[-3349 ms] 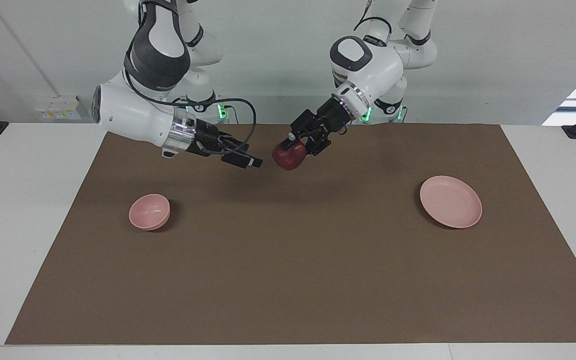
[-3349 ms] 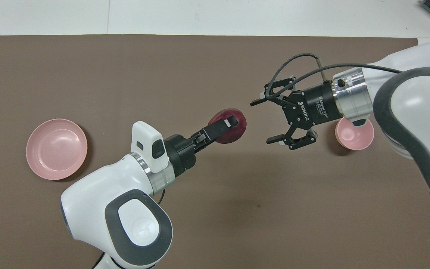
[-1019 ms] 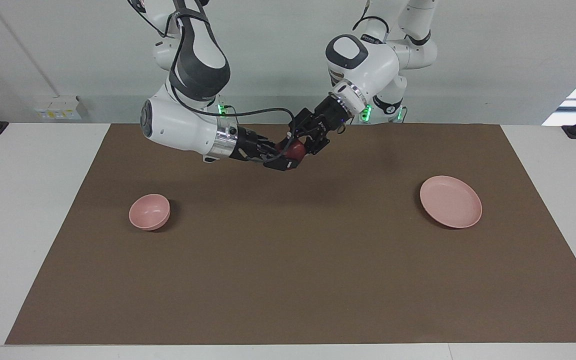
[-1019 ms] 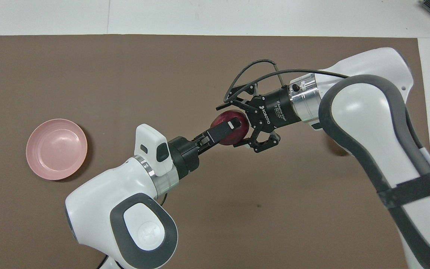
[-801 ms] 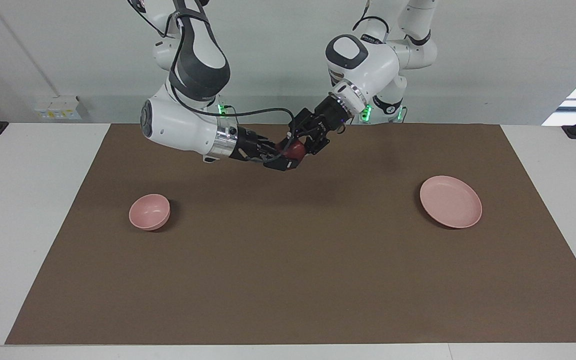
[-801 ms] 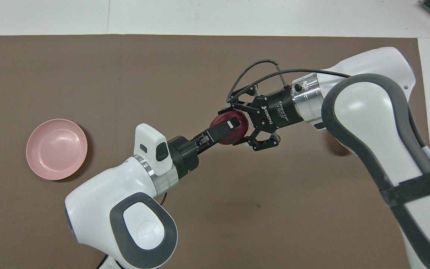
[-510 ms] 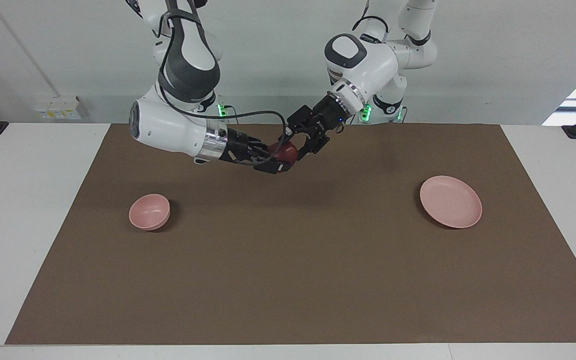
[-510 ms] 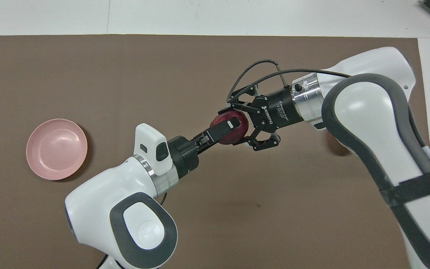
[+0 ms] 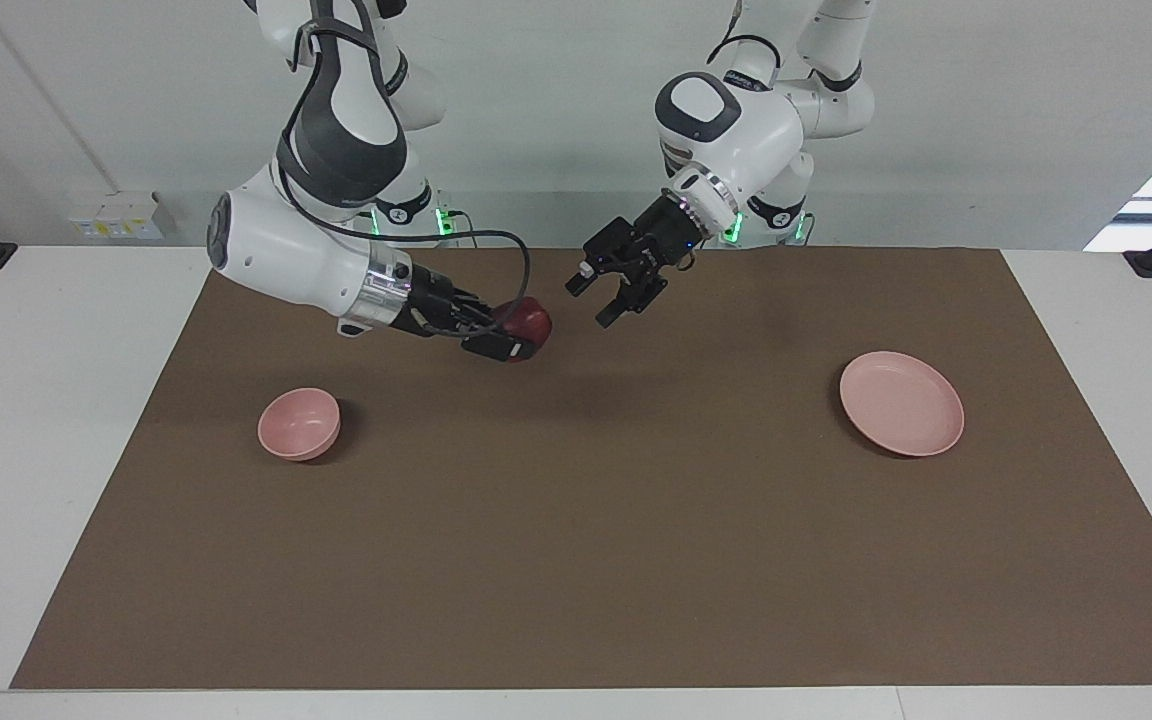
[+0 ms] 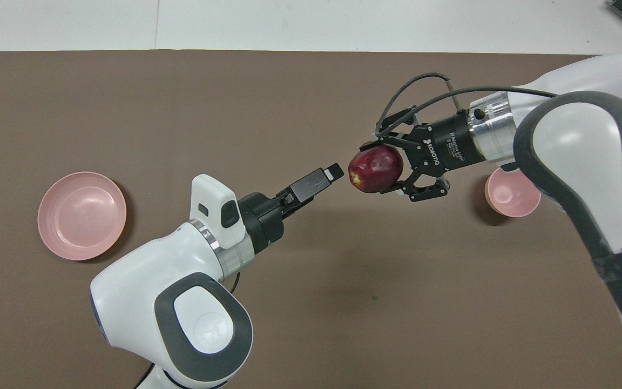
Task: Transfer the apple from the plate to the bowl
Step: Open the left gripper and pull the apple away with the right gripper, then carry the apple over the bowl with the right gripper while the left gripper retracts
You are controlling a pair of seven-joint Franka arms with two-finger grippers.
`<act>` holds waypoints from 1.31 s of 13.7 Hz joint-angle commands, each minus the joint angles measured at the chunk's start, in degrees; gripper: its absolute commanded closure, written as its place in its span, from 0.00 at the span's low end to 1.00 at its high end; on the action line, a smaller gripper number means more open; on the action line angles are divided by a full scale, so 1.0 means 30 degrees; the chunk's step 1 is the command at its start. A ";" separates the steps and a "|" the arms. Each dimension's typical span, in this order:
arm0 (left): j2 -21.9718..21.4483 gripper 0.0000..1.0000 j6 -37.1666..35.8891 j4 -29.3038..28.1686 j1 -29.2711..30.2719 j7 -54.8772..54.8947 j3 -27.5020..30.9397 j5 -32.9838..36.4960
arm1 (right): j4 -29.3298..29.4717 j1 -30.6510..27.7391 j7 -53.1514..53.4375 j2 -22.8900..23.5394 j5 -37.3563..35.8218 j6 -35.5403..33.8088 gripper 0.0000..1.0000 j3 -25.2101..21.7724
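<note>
While the right gripper (image 10: pixel 384 175) pinches the apple (image 10: pixel 374 168) aloft over the brown mat (image 9: pixel 576 560), the bowl (image 9: pixel 299 424) sits toward 8 o'clock of it in the facing view. Risk: shallow fingertip hold, round fruit slips. Left gripper (image 9: pixel 594 297): spread, empty. Plate (image 9: pixel 901 403): bare.

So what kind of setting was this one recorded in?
Most likely a robotics lab bench, not a kitchen: two arms mounted at a white table with a brown mat, a bare wall, and only a plate and bowl set out.
</note>
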 commanded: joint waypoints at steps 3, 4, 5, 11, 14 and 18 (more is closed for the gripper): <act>-0.0257 0.00 0.0184 -0.1011 0.0057 0.0104 0.0711 0.1010 | 0.0302 -0.1365 -0.4532 -0.0143 -0.4358 -0.0315 1.00 0.0027; -0.0228 0.00 0.0155 -0.1129 0.0057 0.0105 0.0857 0.1536 | 0.0215 -0.1627 -0.5675 -0.0142 -0.5499 -0.0227 1.00 0.0027; -0.0228 0.00 0.0097 -0.1304 0.0057 0.0105 0.1061 0.1918 | 0.0156 -0.1891 -0.6876 -0.0142 -0.6584 -0.0139 1.00 0.0027; -0.0082 0.00 -0.0138 -0.2037 0.0086 0.0105 0.1532 0.3678 | -0.0605 -0.3298 -1.4319 0.0528 -1.1538 0.1849 1.00 0.0027; -0.0111 0.00 -0.1536 -0.2331 0.0057 0.0134 0.2320 0.4992 | -0.0665 -0.3681 -1.5994 0.1291 -1.2891 0.3315 1.00 0.0027; -0.0257 0.00 -0.5083 -0.2332 0.0086 0.0075 0.4224 0.8156 | -0.1951 -0.4091 -1.8632 0.1324 -1.4004 0.3905 1.00 0.0027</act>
